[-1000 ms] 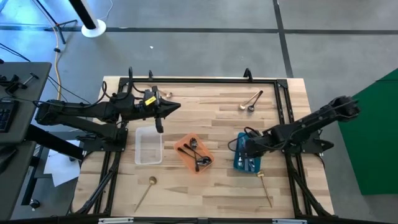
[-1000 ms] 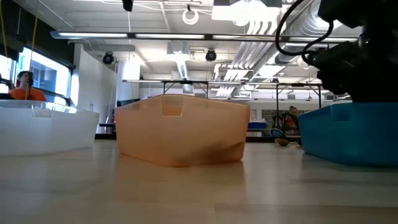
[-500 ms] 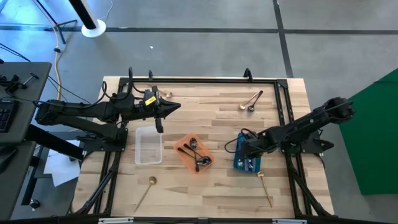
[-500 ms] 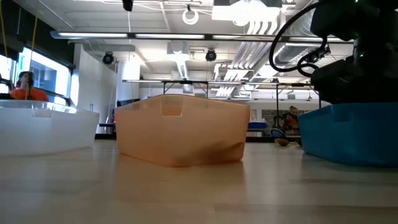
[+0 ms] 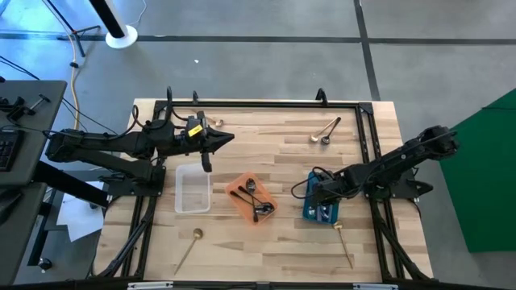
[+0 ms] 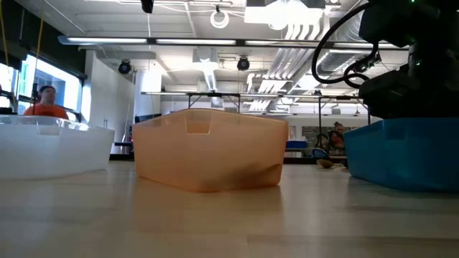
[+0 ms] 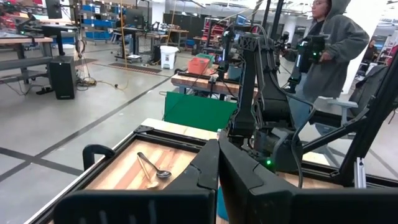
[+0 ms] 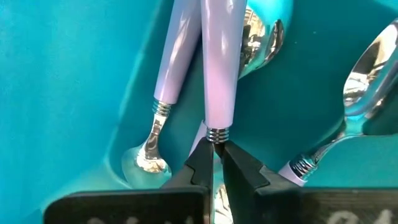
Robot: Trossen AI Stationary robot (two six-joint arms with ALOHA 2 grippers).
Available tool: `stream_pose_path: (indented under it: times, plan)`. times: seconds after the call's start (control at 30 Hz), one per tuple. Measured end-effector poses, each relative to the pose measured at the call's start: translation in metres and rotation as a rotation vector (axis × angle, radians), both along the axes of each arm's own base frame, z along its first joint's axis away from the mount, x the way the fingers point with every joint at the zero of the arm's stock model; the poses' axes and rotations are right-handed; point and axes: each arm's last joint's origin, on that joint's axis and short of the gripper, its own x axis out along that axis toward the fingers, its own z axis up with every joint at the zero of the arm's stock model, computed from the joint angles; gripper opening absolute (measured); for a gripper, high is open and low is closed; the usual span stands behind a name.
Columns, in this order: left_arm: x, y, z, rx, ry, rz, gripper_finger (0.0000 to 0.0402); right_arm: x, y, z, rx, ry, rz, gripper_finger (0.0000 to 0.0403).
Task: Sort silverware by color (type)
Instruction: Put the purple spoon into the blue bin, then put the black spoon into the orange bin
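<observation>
In the right wrist view, several lilac-handled silver spoons (image 8: 171, 62) lie in the blue tray (image 5: 307, 213). My right gripper (image 8: 216, 158) is down inside this tray (image 6: 401, 154), shut on one lilac-handled spoon (image 8: 219, 62). Dark spoons (image 5: 256, 201) lie in the orange tray (image 5: 234, 197). My left gripper (image 5: 230, 137) is shut and holds nothing, hovering over the table's far left part. Loose gold spoons lie near the near edge (image 5: 187, 246) (image 5: 343, 240). A gold and a dark spoon (image 5: 326, 129) lie near the far edge. My right gripper pinches the lilac-handled spoon between its two fingers at the thin ringed metal neck (image 8: 216, 134), just below the lilac handle. The fingers lie along the spoon. The lilac handle reaches away from the fingertips over the blue tray's floor, between the other spoons.
A clear tray (image 5: 192, 192) sits left of the orange tray (image 6: 208, 154). A black frame (image 5: 266, 102) borders the table's far and side edges. People stand in the room beyond (image 7: 329, 50) (image 6: 44, 100). Bare wood (image 5: 266, 149) lies between the trays and the far spoons.
My right gripper has sunk lower into the blue tray and shifted slightly toward the table's left and near edge, then held still. My left arm has kept still. A person in the background of the low view has moved.
</observation>
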Motion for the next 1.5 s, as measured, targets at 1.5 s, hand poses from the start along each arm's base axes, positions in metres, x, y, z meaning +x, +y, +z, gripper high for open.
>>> stream_pose_path:
  times: [1.5]
  plan:
    - [-0.0001, 0.0, -0.001, 0.0, 0.011, 0.0, 0.0, 0.0028, 0.0003, 0.0022, -0.016, -0.015, 0.007, 0.0123]
